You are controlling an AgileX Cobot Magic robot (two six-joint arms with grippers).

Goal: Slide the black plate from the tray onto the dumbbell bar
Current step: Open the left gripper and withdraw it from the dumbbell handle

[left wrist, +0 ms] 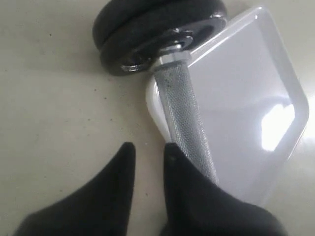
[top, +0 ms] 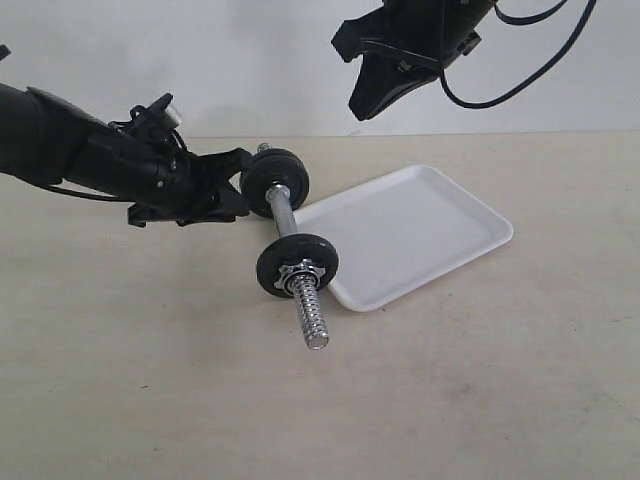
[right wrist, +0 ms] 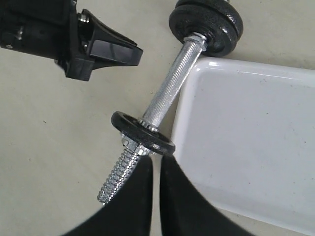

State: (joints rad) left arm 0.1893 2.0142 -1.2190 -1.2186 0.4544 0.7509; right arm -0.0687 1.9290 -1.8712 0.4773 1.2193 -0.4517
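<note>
Blk plate (left wrist: 147, 12) is off the tray (top: 440, 210), which sits bare. I judge it's the outer disc of the far stack on the dumbbell bar (right wrist: 170, 88). My left gripper (left wrist: 147, 150) is beside it, fingers narrowly apart, empty. Right gripper (right wrist: 156, 164) is slightly open, raised. To finish: withdraw left arm w/o rolling plate.

A pale beige table (top: 120, 380) fills most of the exterior view, its matte top flecked with small dark specks. Behind its far edge stands a plain white wall (top: 250, 60). The light is soft and even, and shadows are faint.
</note>
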